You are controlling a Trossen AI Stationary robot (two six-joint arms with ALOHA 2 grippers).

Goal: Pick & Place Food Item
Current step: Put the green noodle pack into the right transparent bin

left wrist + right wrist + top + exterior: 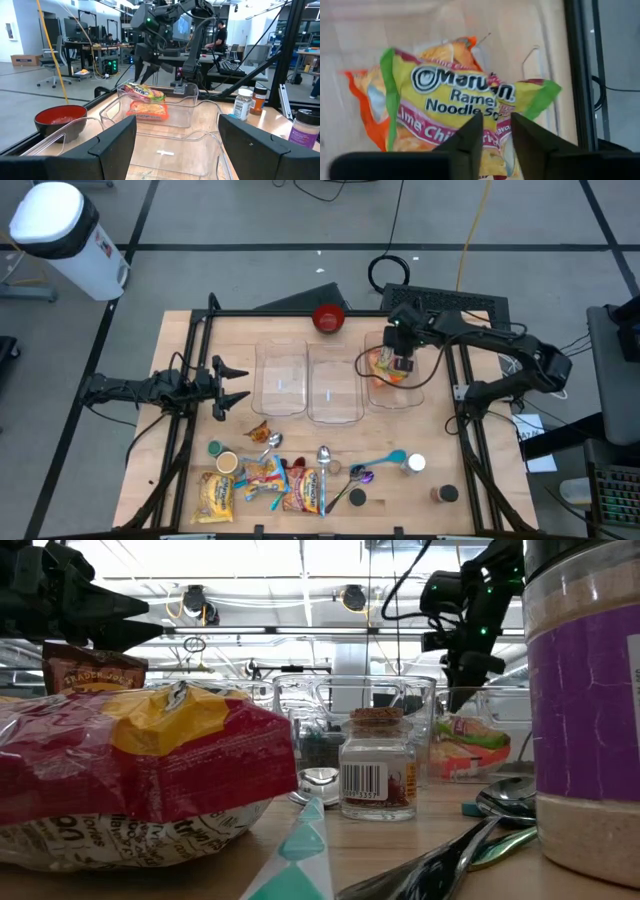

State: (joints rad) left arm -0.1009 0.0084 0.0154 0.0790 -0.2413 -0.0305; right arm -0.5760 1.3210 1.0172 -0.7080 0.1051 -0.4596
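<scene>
3 clear bins in a row, the right bin point(400, 395) holding 2 ramen packets point(465, 107); right gripper point(494, 131) above them, fingers narrow w/ nothing between; left gripper point(232, 384) idle, fingers wide.

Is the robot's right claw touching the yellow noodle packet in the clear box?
Apart. In the left wrist view, the right gripper hangs above the ramen packet, with background showing between fingertips and packet.

The wooden worktop point(180, 345) carries three clear bins point(333, 383), a red bowl point(328, 318), snack packets point(262, 485), spoons point(325, 463) and spice jars point(444, 494).
</scene>
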